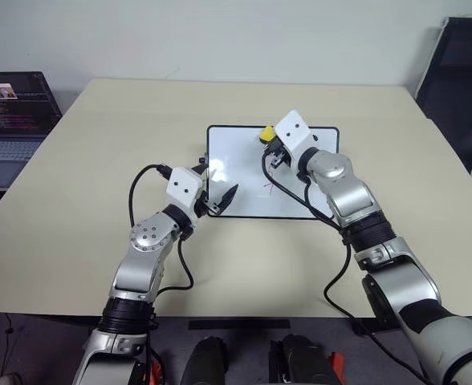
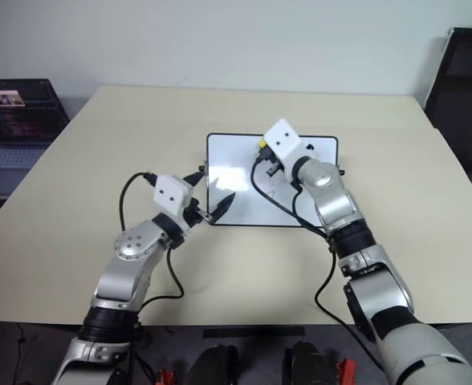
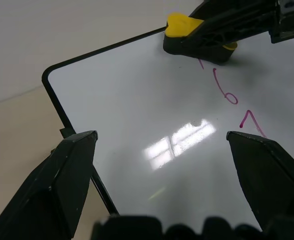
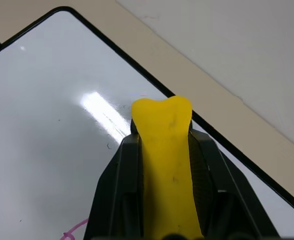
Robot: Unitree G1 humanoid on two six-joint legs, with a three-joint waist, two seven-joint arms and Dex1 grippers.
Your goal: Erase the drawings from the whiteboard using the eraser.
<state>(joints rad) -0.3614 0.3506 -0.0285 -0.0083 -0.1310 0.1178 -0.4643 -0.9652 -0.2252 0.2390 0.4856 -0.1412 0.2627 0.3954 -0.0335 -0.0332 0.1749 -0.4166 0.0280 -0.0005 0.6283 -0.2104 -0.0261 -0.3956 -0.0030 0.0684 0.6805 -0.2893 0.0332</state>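
Both arms reach forward and inward, elbows bent and forearms converging. The left pincer (image 1: 217,195) hangs with its two black fingers (image 3: 62,175) spread wide apart, gripping nothing, pointing forward and to the right. The right pincer (image 4: 162,150), extended farther ahead and angled left, is clamped tight on the eraser (image 4: 164,160), which juts past its fingertips.

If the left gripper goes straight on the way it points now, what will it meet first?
Probably the eraser, held by the right gripper on the whiteboard. The left gripper is open, pointing over the board, past the red digits. It might slide on the board first; depth is unclear.
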